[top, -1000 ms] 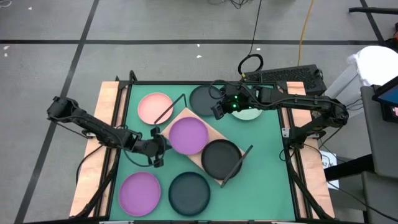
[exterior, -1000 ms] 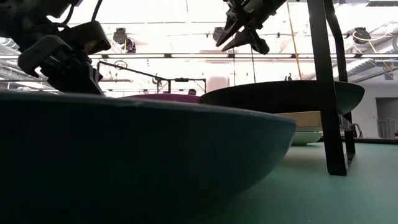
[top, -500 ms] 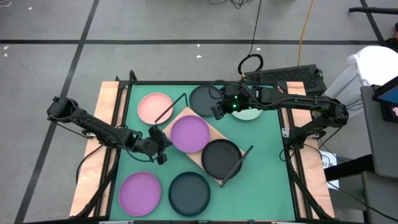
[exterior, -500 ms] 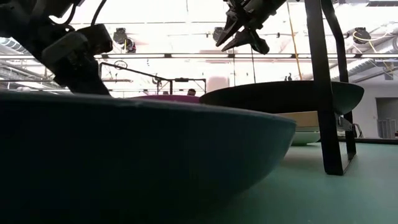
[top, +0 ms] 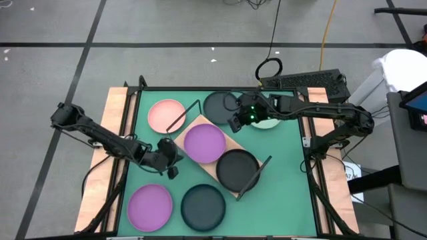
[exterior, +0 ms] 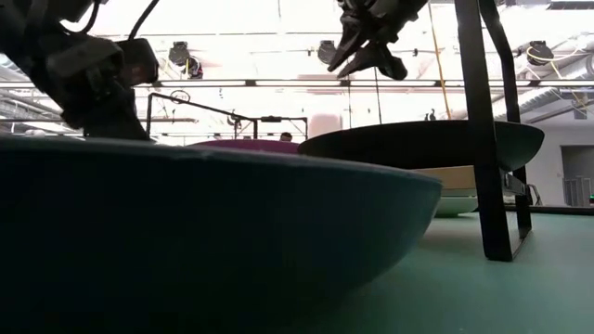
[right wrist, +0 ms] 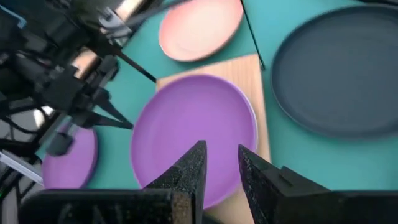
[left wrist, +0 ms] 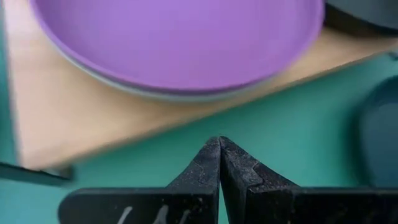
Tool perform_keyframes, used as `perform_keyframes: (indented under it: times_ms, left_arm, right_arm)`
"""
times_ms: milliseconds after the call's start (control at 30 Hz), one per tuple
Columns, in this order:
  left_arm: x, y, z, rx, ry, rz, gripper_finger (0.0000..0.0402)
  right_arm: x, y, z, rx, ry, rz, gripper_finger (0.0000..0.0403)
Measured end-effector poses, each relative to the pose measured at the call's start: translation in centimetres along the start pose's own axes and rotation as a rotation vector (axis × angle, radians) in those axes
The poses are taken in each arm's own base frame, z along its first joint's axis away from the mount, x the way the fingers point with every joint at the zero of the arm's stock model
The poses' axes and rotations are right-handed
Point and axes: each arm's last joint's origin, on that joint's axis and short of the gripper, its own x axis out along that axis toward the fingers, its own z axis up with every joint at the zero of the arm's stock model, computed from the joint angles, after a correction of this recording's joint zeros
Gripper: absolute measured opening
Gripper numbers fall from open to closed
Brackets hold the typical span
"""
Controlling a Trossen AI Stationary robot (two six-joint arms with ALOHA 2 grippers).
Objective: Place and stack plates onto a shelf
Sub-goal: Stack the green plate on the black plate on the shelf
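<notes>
Six round shallow plates are visible in the high view, plus one partly hidden, all on or above the green surface [top: 287, 167]. At the left, one pink plate [top: 166, 115] lies near the far edge and one purple plate [top: 150, 205] near the front edge. Between them the left tool [top: 171, 162] sits just beside the near-left corner of the shelf, its two dark fingers [left wrist: 219, 163] pressed together and holding nothing. The rectangular light wood shelf [top: 193, 129] with thin black wire end frames lies diagonally at the centre and carries two plates: one purple plate [top: 203, 143] on its left half and one dark grey plate [top: 237, 169] on its right half. One dark grey plate [top: 203, 206] lies at the front centre and one dark grey plate [top: 217, 107] at the far centre. The right tool [top: 235, 123] hangs over the shelf's far edge, fingers slightly apart and empty. One pale grey-green plate [top: 267, 123] lies beneath the right arm, largely hidden.
</notes>
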Motion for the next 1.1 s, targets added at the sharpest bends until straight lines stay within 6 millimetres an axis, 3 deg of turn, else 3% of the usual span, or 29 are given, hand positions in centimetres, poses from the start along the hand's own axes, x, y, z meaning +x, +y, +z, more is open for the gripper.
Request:
perform_keyframes:
  times_ms: [133, 267, 667, 1100]
  left_arm:
    - [-0.6, -1.1, 0.4, -0.047, 0.04, -0.113, 0.0003]
    - [-1.8, -3.0, 2.2, -0.001, 0.04, -0.224, 0.0003]
    - [-4.9, -3.6, 5.9, 0.185, 0.17, -0.091, 0.0003]
    - [-9.8, -6.2, 12.2, 0.124, 0.008, -0.201, 0.0003]
  right_arm:
    - [-0.6, -0.4, -0.4, 0.022, 0.034, -0.039, 0.0075]
    - [-1.4, -1.0, -0.6, 0.048, 0.042, -0.1, 0.0075]
    - [-2.2, -2.4, -1.6, 0.088, 0.137, -0.24, 0.0075]
    - [-2.7, -3.6, -2.4, 0.033, 0.152, -0.449, 0.0075]
